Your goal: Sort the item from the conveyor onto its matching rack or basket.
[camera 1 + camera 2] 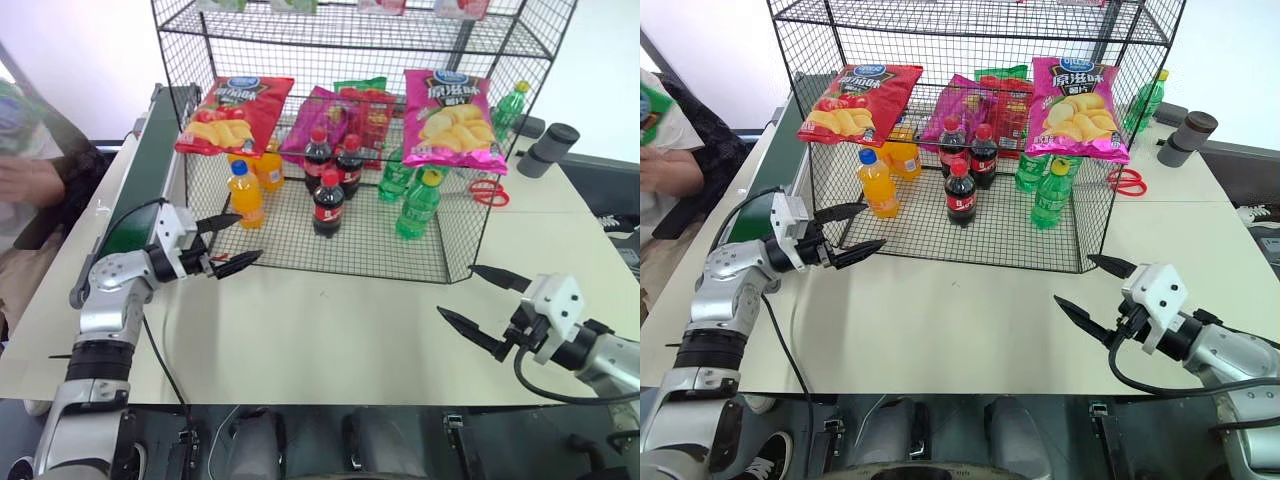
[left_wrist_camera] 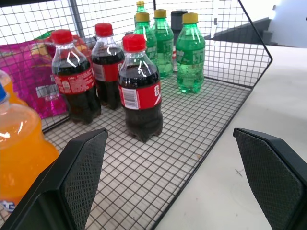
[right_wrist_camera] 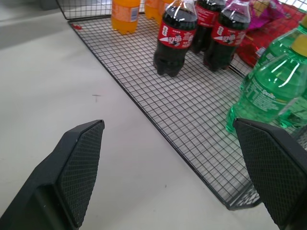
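Beside the conveyor (image 1: 140, 170), the left arm is silver-grey metal with black ribbed joint bands and a white block at the wrist; a thin black cable loops along it. The left gripper (image 1: 228, 243) has two tapered black fingers, their inner pads (image 2: 86, 172) cross-hatched. The right gripper (image 1: 484, 298) is alike, on a white block with small screws, a black cable curving beneath its silver forearm
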Motion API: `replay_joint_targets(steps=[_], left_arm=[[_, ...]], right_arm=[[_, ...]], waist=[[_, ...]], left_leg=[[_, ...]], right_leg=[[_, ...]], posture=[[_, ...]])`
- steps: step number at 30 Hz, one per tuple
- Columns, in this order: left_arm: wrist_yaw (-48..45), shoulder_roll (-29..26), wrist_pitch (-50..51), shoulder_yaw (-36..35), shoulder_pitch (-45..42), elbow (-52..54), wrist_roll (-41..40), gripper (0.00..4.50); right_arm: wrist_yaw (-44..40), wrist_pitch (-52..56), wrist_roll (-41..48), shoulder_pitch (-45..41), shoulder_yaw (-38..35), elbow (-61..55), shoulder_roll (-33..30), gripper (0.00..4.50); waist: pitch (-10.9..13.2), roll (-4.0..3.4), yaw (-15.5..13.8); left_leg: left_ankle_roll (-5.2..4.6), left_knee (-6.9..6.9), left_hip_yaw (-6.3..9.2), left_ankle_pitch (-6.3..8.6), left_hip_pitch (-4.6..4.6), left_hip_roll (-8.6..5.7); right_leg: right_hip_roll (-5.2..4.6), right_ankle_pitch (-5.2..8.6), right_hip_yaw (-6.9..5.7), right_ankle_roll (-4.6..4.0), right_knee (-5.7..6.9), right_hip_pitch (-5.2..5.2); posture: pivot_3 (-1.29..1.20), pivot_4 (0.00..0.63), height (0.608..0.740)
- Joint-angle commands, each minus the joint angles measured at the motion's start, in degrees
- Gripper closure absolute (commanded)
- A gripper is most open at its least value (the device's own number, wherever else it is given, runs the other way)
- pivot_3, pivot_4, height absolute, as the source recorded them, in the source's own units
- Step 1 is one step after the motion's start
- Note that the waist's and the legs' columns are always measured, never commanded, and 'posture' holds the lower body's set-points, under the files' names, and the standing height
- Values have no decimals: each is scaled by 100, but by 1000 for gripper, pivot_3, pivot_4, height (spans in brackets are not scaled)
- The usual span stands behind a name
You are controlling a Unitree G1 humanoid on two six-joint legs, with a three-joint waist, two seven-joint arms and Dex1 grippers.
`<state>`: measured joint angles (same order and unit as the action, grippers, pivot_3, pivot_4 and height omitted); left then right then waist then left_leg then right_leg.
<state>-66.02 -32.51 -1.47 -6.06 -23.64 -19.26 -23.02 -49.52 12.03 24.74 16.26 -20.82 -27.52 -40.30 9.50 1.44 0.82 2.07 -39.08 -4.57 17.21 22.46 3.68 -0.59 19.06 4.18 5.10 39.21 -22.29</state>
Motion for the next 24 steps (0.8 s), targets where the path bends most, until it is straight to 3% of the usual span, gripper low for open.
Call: replay_joint_targets(steps=[1,24], left_arm=[[-64,-115,-79,-23,71,263,39,0],[1,-99,-171,-35,84,178,117,0]], right_arm=[[-74,-152,-58,25,-25,33,-61,18],[-6,-146,-120,-121,54,-106,-41,18]], waist=[[0,0,0],[0,0,-1]], left_leg=[[0,0,0,0,0,0],[0,-2,0,0,0,0]], right_leg=[[0,0,0,0,0,0],[0,0,0,0,1,0]], posture=[[0,150,740],[0,150,740]])
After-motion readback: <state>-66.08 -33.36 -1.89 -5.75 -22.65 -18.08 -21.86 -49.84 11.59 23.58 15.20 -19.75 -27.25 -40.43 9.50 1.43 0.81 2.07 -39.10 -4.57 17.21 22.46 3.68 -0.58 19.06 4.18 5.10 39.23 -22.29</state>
